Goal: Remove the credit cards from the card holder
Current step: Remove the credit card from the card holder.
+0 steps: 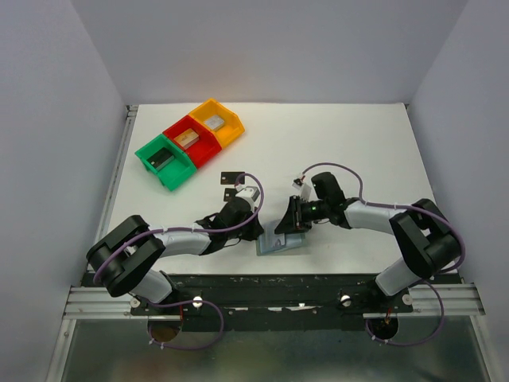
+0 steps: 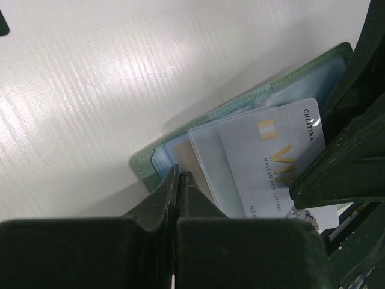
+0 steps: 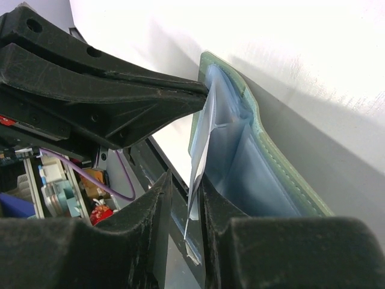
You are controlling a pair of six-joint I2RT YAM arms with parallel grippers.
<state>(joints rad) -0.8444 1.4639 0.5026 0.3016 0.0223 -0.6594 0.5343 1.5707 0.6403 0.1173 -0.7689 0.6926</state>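
Note:
The grey-green card holder (image 1: 280,243) lies open on the table between my two grippers. My left gripper (image 1: 253,228) is shut, its tips (image 2: 179,176) pressing on the holder's pale blue inside near the left corner (image 2: 141,164). A silvery-blue card (image 2: 267,159) with gold lettering sticks partly out of a pocket. My right gripper (image 1: 286,223) stands at the holder (image 3: 289,174), its jaws slightly apart, with the thin card's edge (image 3: 201,138) between them, lying against the right finger (image 3: 219,208). Two black cards (image 1: 231,177) (image 1: 231,194) lie on the table behind the holder.
Green (image 1: 165,161), red (image 1: 191,140) and yellow (image 1: 215,122) bins holding cards of different colours stand in a row at the back left. The left gripper's fingers (image 3: 120,90) reach right up to the holder in the right wrist view. The table's near edge is just below the holder.

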